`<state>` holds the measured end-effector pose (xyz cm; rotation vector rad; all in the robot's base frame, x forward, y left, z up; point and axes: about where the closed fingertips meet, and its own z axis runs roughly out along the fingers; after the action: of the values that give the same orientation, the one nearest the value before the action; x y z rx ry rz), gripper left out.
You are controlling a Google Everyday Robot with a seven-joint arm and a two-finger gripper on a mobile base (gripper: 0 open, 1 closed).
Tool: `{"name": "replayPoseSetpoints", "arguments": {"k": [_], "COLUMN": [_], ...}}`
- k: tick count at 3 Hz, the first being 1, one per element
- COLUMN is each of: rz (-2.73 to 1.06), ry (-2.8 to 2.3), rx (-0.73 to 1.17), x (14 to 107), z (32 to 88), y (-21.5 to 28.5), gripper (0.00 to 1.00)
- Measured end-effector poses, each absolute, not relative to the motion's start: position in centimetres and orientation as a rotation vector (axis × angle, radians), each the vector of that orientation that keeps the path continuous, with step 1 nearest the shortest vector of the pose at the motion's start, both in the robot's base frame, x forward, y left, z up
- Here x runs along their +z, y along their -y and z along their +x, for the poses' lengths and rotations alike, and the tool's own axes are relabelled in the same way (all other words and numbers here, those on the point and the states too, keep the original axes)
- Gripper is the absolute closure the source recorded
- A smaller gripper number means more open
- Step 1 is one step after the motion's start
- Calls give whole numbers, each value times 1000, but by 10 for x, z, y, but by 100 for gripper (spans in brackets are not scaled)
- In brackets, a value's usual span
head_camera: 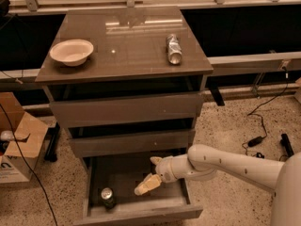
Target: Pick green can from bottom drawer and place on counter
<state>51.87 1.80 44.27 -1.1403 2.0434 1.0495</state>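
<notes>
The green can (107, 196) stands upright in the front left corner of the open bottom drawer (141, 212), its silver top showing. My gripper (144, 175) reaches into the drawer from the right, over the dark floor near the middle. It is to the right of the can and apart from it. Its pale fingers (146, 185) are spread open and hold nothing. The counter (127, 36) is the glossy top of the cabinet above.
A silver-grey can (173, 49) lies on its side on the counter's right part. A white bowl (71, 52) sits on its left part. The two upper drawers stand slightly ajar. A cardboard box (19, 135) is on the floor at left, cables (256, 140) at right.
</notes>
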Motion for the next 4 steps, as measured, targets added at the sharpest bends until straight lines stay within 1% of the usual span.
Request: {"name": "replayPoseSetpoints", "arguments": {"k": [2,3,4], "rz": [-1097,-1036,-1006], "ry": [-2063,-2083,-2068], "rx": [1074,1073,1140], "x": [384,342,298], "z": [541,551,556], "y": [-27,-42,-71], "gripper": [0,0,0]}}
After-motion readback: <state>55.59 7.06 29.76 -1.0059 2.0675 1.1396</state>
